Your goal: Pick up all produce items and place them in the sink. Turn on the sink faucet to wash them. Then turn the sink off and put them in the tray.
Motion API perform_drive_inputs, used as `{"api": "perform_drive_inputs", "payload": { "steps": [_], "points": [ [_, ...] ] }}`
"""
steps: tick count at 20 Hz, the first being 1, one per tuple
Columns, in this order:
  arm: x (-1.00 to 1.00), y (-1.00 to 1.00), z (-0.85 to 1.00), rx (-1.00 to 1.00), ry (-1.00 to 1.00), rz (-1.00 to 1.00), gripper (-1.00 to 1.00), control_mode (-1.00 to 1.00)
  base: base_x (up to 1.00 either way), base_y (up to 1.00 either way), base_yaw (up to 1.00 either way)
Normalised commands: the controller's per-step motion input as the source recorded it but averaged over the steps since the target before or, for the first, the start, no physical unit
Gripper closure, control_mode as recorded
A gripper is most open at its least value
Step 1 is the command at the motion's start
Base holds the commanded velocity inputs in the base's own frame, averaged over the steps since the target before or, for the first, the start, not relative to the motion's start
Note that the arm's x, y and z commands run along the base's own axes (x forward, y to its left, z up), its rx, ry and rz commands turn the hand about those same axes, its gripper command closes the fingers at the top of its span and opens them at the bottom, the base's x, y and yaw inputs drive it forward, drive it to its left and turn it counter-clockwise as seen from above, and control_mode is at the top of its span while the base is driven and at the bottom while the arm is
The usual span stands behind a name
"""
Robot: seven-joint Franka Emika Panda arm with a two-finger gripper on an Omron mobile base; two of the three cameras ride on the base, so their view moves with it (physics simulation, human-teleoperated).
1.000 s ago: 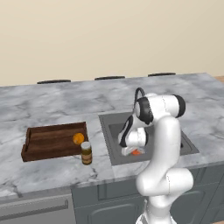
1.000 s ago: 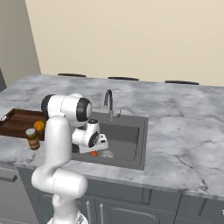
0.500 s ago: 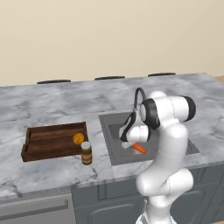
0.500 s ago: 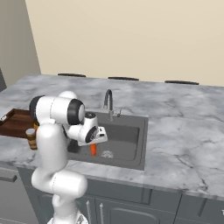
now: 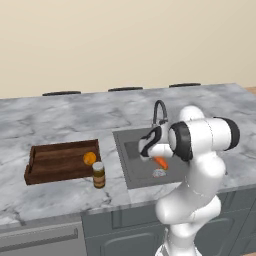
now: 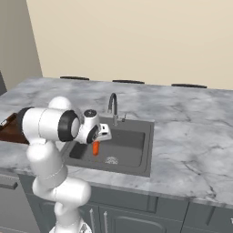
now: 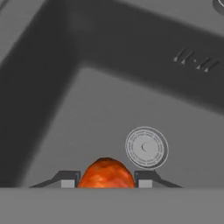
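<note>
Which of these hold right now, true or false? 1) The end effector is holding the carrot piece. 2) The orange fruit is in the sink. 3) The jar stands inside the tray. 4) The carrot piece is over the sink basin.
1) True: the end effector is closed on the carrot piece.
2) False: the orange fruit lies in the tray.
3) False: the jar stands on the counter, just in front of the tray.
4) True: it hangs above the sink, near the drain.
</note>
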Motion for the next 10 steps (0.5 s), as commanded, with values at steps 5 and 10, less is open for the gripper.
{"api": "perform_drive_inputs", "payload": {
  "steps": [5,10],
  "points": [
    [-0.10,0.11,0.57,0.00,0.00,-0.04,1.00,-1.00,0.00,0.00,0.00],
    [-0.21,0.15,0.42,0.00,0.00,-0.02,1.00,-1.00,0.00,0.00,0.00]
  ]
}}
